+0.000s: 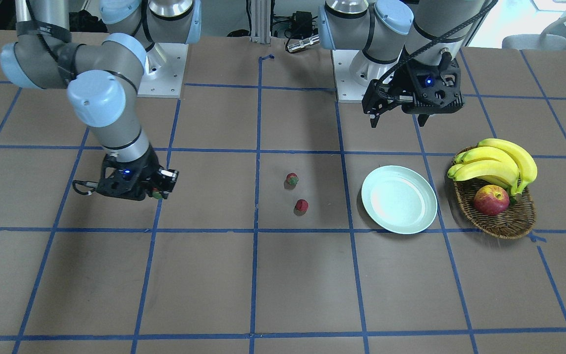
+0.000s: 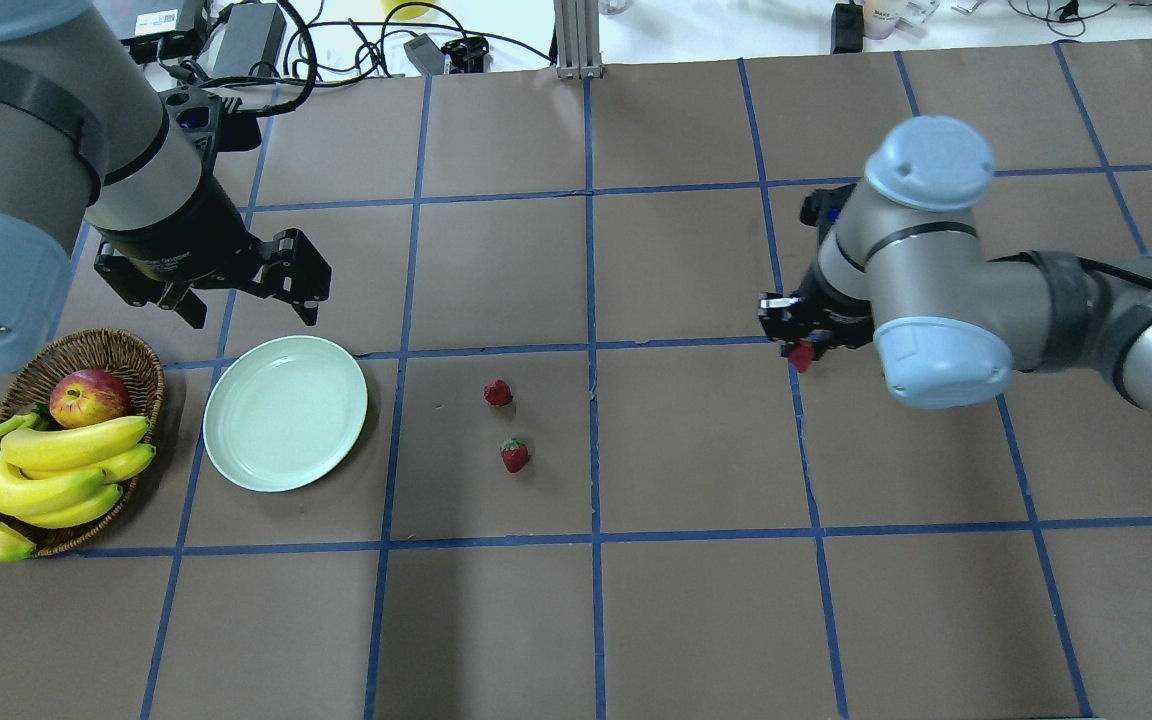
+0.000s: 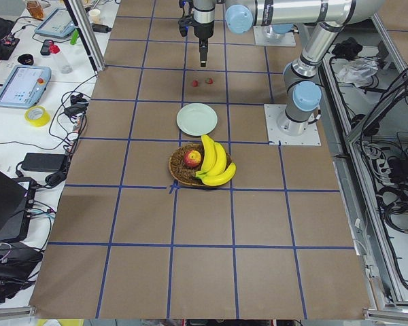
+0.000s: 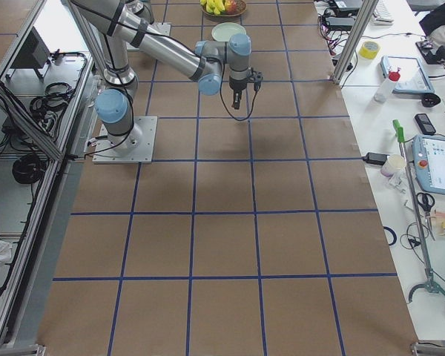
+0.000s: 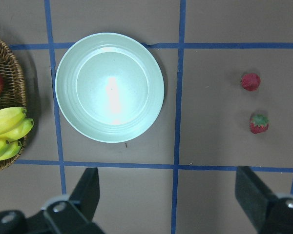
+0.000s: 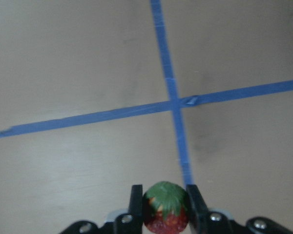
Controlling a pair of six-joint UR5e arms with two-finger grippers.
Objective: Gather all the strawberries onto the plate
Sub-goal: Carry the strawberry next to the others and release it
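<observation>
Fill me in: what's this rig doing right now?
It is collecting strawberries onto a plate. The right gripper has its jaws shut on one strawberry, held above the table well away from the plate, which is empty. The other two strawberries lie on the table between that gripper and the plate. The left gripper hovers near the plate with its jaws open, holding nothing. A basket of bananas and an apple sits beside the plate.

Left gripper (image 5: 168,195) was held spread wide and pointed downward (well apart from the right); right gripper (image 6: 164,191) was clamped on a strawberry (image 6: 165,218).
</observation>
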